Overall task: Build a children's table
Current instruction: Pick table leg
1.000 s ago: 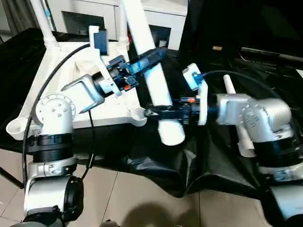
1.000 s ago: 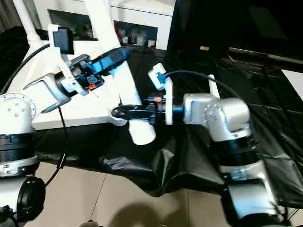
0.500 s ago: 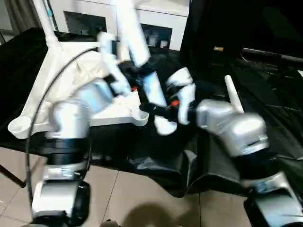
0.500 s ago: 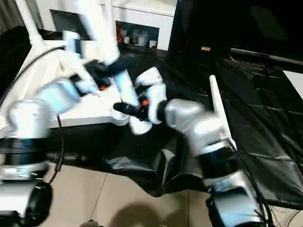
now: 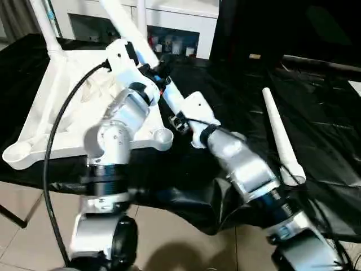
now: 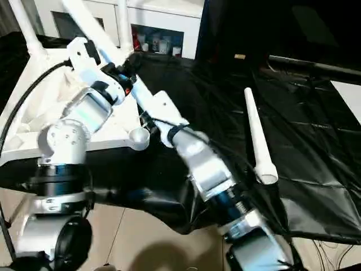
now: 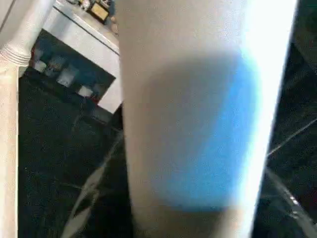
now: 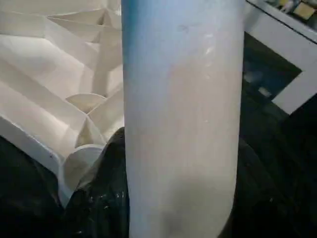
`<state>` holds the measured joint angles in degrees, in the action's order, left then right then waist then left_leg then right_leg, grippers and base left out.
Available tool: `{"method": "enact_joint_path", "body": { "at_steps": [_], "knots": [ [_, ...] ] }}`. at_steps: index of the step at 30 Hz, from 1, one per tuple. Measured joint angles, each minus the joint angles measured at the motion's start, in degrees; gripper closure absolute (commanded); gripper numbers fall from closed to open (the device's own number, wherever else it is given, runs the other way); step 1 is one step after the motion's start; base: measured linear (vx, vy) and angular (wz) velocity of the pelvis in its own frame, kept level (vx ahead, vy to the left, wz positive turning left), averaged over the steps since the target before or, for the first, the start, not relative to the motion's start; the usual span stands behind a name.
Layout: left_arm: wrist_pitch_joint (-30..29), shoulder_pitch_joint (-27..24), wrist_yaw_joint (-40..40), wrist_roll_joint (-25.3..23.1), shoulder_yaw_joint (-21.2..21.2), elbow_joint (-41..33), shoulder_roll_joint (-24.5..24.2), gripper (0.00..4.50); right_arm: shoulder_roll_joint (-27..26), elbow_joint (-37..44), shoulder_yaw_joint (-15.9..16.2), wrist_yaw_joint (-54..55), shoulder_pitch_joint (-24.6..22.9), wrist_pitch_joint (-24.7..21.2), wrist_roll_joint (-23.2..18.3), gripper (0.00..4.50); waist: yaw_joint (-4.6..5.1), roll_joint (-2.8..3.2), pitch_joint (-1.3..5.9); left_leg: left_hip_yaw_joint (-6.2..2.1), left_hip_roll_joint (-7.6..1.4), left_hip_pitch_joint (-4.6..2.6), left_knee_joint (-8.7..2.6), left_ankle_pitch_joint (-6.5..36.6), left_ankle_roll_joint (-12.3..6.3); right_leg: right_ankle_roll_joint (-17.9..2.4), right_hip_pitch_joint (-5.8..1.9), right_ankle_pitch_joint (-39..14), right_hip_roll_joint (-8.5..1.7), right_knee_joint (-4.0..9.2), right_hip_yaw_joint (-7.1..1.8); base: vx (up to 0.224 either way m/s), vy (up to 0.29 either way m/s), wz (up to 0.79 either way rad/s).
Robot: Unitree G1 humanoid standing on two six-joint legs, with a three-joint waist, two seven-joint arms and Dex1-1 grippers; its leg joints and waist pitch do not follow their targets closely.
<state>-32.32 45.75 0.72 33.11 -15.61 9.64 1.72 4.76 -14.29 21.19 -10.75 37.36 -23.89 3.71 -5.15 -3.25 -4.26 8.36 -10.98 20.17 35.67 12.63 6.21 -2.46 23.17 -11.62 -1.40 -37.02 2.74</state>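
Meanwhile, a third leg was being brought to its socket.
A long white plastic tube leg (image 5: 169, 93) was pinched by both the left gripper (image 5: 159, 72) and right gripper (image 5: 179, 121) just above the upturned white square tabletop (image 5: 39, 121); two legs were seated, one lay beside.

I can read no text, label, brand, number or sign anywhere on my feeds. The small items behind the glass of the white cabinet (image 5: 169, 42) are too small and blurred for me to make out any lettering.
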Motion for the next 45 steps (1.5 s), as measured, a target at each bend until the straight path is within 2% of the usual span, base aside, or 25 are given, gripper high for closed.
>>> {"method": "enact_joint_path", "body": {
  "at_steps": [2,8,14,16,17,19,24,25,27,28,30,32,34,37,41,45],
  "knots": [
    [-0.28,-0.29,-0.33,0.4,0.02,-0.23,0.02,2.68,-0.21,0.0,0.03,0.45,-0.67,0.86,0.53,2.63,0.0,0.0,0.0,0.0,0.0,0.0,0.0,0.0,0.0,0.0,0.0,0.0,0.0,0.0,0.0,0.0,0.0,0.0],
    [-0.3,-1.5,-0.11,0.49,0.01,-2.26,0.38,2.77,-0.77,-0.71,0.05,0.92,-1.13,3.04,1.68,2.63,0.02,0.0,0.0,0.0,0.0,0.0,0.0,0.0,0.0,0.01,0.0,0.01,0.0,-0.01,0.0,0.0,0.0,0.0],
    [-0.32,-2.75,-2.96,0.37,2.14,-4.16,-1.43,2.78,-0.85,-2.7,-0.4,0.86,-1.72,8.62,2.17,2.63,0.02,0.0,0.0,0.01,0.0,-0.01,0.0,0.0,0.0,0.01,0.0,0.01,0.0,-0.01,-0.01,0.0,0.0,0.0],
    [-0.53,-2.77,-4.98,-0.34,3.83,-4.54,-3.55,2.78,-1.75,-2.48,-1.73,-1.22,-2.34,8.94,-0.3,2.63,0.04,0.01,0.0,0.01,-0.01,-0.02,0.0,0.0,0.0,0.01,0.0,0.01,0.0,-0.02,-0.01,0.0,0.0,0.0],
    [-0.62,-2.78,-5.47,-0.63,4.29,-4.74,-3.7,2.78,-1.78,-2.34,-2.11,-1.64,-2.54,8.94,-0.89,2.28,0.06,0.01,-0.01,0.01,0.0,-0.01,0.0,0.0,0.0,0.02,0.01,0.01,0.0,-0.01,-0.02,0.0,0.0,0.0],
    [-1.05,-2.82,-7.6,-1.14,5.73,-4.84,-5.16,2.78,-1.71,-1.93,-3.02,-3.34,-3.16,8.98,-2.34,1.93,-0.01,0.01,0.0,0.01,0.0,-0.01,0.0,0.0,-0.01,0.02,0.01,0.02,0.0,-0.01,-0.01,0.0,0.0,0.0],
    [-1.43,-2.98,-12.04,-2.79,7.21,-4.82,-9.27,2.81,-1.33,0.69,-4.19,-8.68,-4.09,10.67,-6.69,1.66,0.01,0.04,-0.02,0.01,-0.01,-0.05,0.0,0.0,0.0,0.01,0.01,0.03,0.0,-0.04,-0.01,0.0,0.0,0.0],
    [-1.8,-3.23,-12.96,-2.91,8.12,-4.82,-9.95,2.81,-1.17,1.71,-5.18,-10.84,-4.78,10.21,-8.6,1.51,-0.1,0.02,-0.01,0.01,-0.01,-0.03,0.0,0.0,-0.01,0.01,0.01,0.03,0.0,-0.02,-0.01,0.0,0.0,0.0],
    [-2.76,-4.02,-14.01,-2.92,8.93,-5.12,-10.88,2.81,-0.49,4.34,-6.54,-14.34,-6.42,7.93,-12.24,1.47,-0.42,0.03,-0.02,0.01,-0.01,-0.03,0.0,0.01,-0.03,0.01,0.0,0.03,-0.01,-0.01,-0.02,0.0,0.0,0.0],
    [-3.03,-4.84,-14.39,-2.92,9.14,-5.4,-11.34,2.81,0.05,5.18,-7.37,-15.97,-7.01,6.55,-13.94,1.23,-0.49,0.04,-0.03,0.02,-0.01,-0.01,0.0,0.01,-0.03,0.01,0.0,0.03,-0.01,-0.01,-0.03,0.0,0.0,0.0],
    [-4.05,-5.51,-14.99,-2.84,9.21,-5.73,-11.7,2.81,1.07,5.81,-8.58,-17.66,-7.21,4.53,-15.87,1.09,-0.59,0.08,-0.05,0.01,-0.01,-0.02,0.01,0.0,-0.02,-0.01,0.0,0.05,0.0,-0.02,-0.02,0.0,0.0,0.0],
    [-5.44,-6.22,-16.55,-2.09,9.31,-7.21,-12.78,2.81,2.78,7.8,-9.59,-19.61,-7.39,2.56,-17.73,1.04,-0.67,0.45,-0.25,0.01,0.0,-0.03,0.01,0.0,-0.02,-0.04,0.0,0.08,-0.01,-0.02,-0.02,0.0,0.0,0.0],
    [-6.38,-7.03,-18.97,-1.18,9.3,-8.08,-14.24,2.81,4.49,9.67,-10.86,-21.69,-7.34,-0.91,-20.15,1.01,-0.66,1.2,-0.25,0.02,0.01,-0.03,0.02,0.0,-0.02,-0.04,-0.01,0.08,-0.01,-0.01,-0.03,0.0,0.0,0.0],
    [-7.04,-7.25,-20.62,-0.12,8.98,-8.26,-14.91,2.81,5.97,10.78,-12.4,-23.82,-7.3,-4.93,-22.63,1.01,-0.84,1.65,-0.06,-0.02,-0.01,-0.05,0.0,-0.01,-0.02,-0.06,-0.01,0.08,0.03,-0.03,0.01,0.0,0.0,0.0],
    [-8.7,-6.96,-22.5,0.97,9.45,-8.36,-15.3,2.81,6.71,11.43,-12.23,-30.35,-6.3,-10.07,-28.09,1.01,-0.76,1.61,-0.06,-0.02,-0.02,-0.05,-0.01,-0.09,-0.16,-0.09,-0.01,0.1,0.02,-0.03,0.01,0.0,0.0,0.0],
    [-10.02,-6.84,-24.98,2.35,8.95,-8.37,-17.09,2.81,5.7,10.73,-11.78,-32.14,-4.85,-11.31,-29.01,1.01,-0.87,1.39,-0.1,0.0,-0.01,-0.05,-0.08,-0.2,-0.32,-0.1,0.0,0.11,0.0,-0.04,0.04,0.0,0.0,0.0]
  ]
}}
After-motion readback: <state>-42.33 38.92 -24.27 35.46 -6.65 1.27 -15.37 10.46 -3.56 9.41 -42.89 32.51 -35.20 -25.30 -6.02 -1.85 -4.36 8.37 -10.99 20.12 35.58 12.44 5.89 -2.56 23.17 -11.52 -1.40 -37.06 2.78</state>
